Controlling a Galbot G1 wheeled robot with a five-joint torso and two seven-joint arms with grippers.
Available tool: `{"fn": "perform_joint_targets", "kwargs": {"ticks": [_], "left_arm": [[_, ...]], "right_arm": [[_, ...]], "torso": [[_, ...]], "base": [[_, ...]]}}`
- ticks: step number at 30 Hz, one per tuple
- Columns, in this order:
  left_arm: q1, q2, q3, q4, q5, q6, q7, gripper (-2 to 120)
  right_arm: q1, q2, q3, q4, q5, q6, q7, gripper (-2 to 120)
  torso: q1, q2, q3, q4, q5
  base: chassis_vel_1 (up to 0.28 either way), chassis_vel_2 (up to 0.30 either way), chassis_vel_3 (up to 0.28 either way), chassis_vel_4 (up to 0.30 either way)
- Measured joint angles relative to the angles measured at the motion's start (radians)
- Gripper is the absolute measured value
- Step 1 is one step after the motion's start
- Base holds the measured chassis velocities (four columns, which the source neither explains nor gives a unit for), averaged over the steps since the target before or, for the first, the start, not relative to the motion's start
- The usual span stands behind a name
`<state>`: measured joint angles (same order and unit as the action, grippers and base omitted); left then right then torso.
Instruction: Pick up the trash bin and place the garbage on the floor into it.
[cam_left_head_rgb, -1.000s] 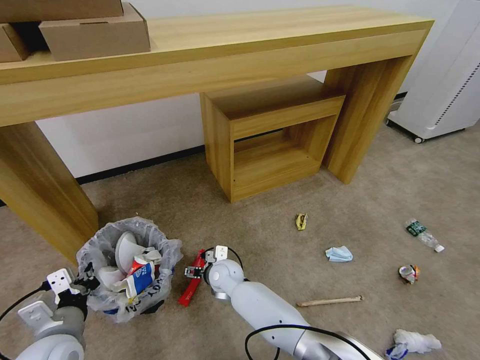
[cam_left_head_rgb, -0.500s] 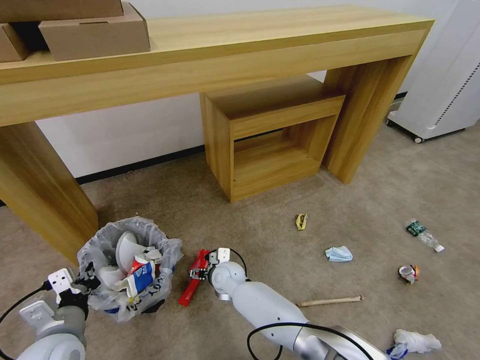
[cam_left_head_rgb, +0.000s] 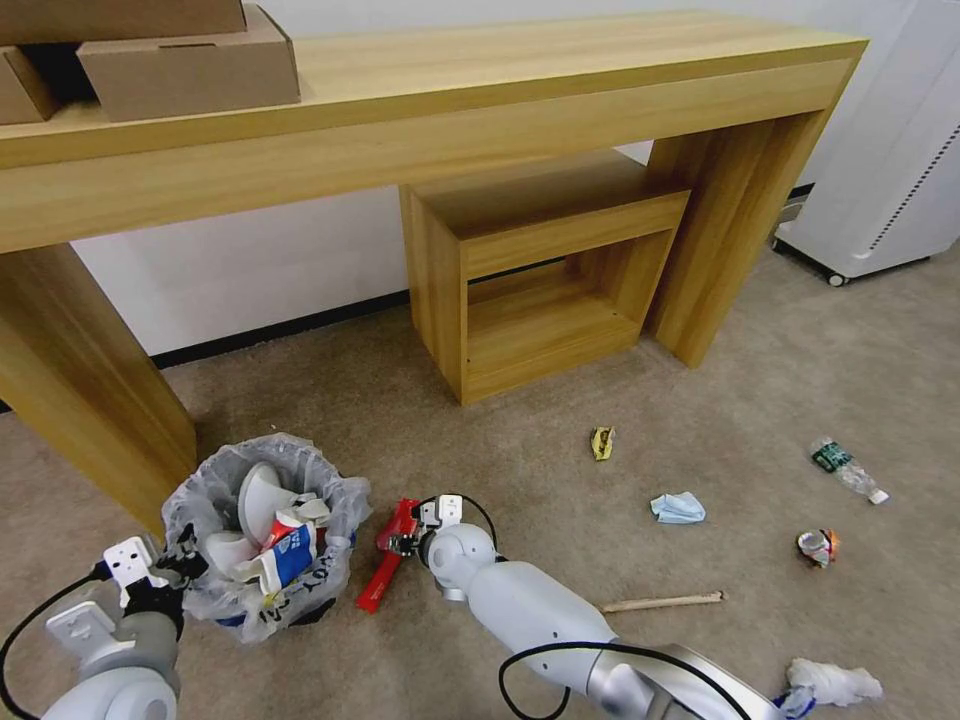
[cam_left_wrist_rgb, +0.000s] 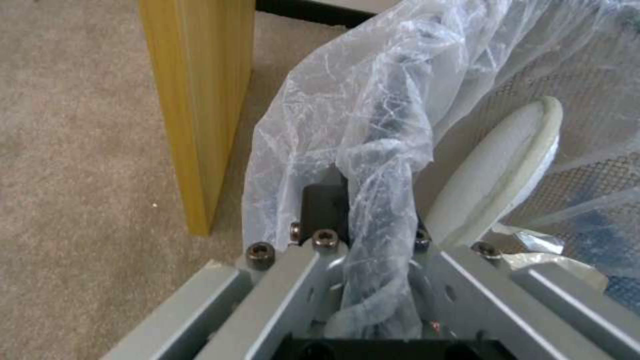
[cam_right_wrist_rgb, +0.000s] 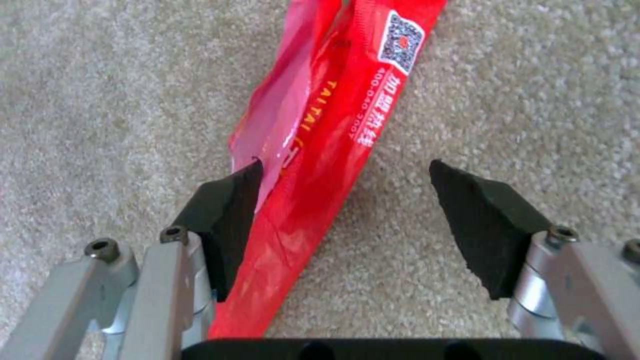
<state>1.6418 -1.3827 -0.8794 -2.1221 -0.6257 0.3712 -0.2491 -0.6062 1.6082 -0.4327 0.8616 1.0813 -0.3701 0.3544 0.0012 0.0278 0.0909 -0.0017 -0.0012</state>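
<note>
Gripped the trash bin (cam_left_head_rgb: 265, 545) by its bag-lined rim with the left tool (cam_left_wrist_rgb: 373, 260), clamped narrow, beside the table (cam_left_head_rgb: 90, 390) leg; risked tearing or slipping off the thin plastic. Right of the trash bin, spread the right tool (cam_right_wrist_rgb: 343, 220) wide around the red wrapper (cam_right_wrist_rgb: 320, 140) flat on the floor (cam_left_head_rgb: 700, 440), one pad touching; risked pinching only carpet or sliding off the slick film.

Glossy red plastic wrapper (cam_right_wrist_rgb: 320, 130) lies on the rough short-pile carpet floor (cam_right_wrist_rgb: 533, 90); crinkly translucent plastic bag lines the trash bin (cam_left_head_rgb: 262, 535); the bench (cam_left_head_rgb: 480, 90) is smooth wood.
</note>
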Motion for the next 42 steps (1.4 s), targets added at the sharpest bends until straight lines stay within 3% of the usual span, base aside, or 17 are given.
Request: {"fn": "perform_joint_targets", "kwargs": {"ticks": [4,14,20,22,25,42], "left_arm": [[0.005,0.001,0.000,-0.005,0.000,-0.006,0.006,1],[0.010,-0.002,0.004,-0.011,0.000,-0.017,0.023,1],[0.012,-0.002,0.004,-0.011,0.001,-0.023,0.028,1],[0.012,-0.001,0.004,-0.008,0.001,-0.027,0.030,1],[0.011,-0.001,0.004,-0.005,0.001,-0.029,0.030,1],[-0.002,0.000,0.006,0.018,0.000,-0.031,0.031,1]], "right_arm": [[0.001,0.000,-0.006,-0.014,-0.019,0.013,-0.028,65],[-0.001,0.000,-0.016,-0.023,-0.048,0.035,-0.060,30],[-0.003,0.000,-0.021,-0.029,-0.061,0.044,-0.067,21],[-0.005,0.000,-0.021,-0.032,-0.071,0.050,-0.070,9],[-0.007,0.000,-0.021,-0.034,-0.074,0.053,-0.071,1],[-0.016,0.000,-0.017,-0.008,-0.082,0.085,-0.104,0]], "torso": [[0.000,0.000,0.000,0.0000,0.0000],[0.000,0.000,0.000,0.0000,0.0000],[0.000,0.000,0.000,0.0000,0.0000],[0.000,0.000,0.000,0.0000,0.0000],[0.000,0.000,0.000,0.0000,0.0000],[0.000,0.000,0.000,0.0000,0.0000]], "base": [[0.000,0.000,0.000,0.000],[0.000,0.000,0.000,0.000],[0.000,0.000,0.000,0.000],[0.000,0.000,0.000,0.000],[0.000,0.000,0.000,0.000],[0.000,0.000,0.000,0.000]]}}
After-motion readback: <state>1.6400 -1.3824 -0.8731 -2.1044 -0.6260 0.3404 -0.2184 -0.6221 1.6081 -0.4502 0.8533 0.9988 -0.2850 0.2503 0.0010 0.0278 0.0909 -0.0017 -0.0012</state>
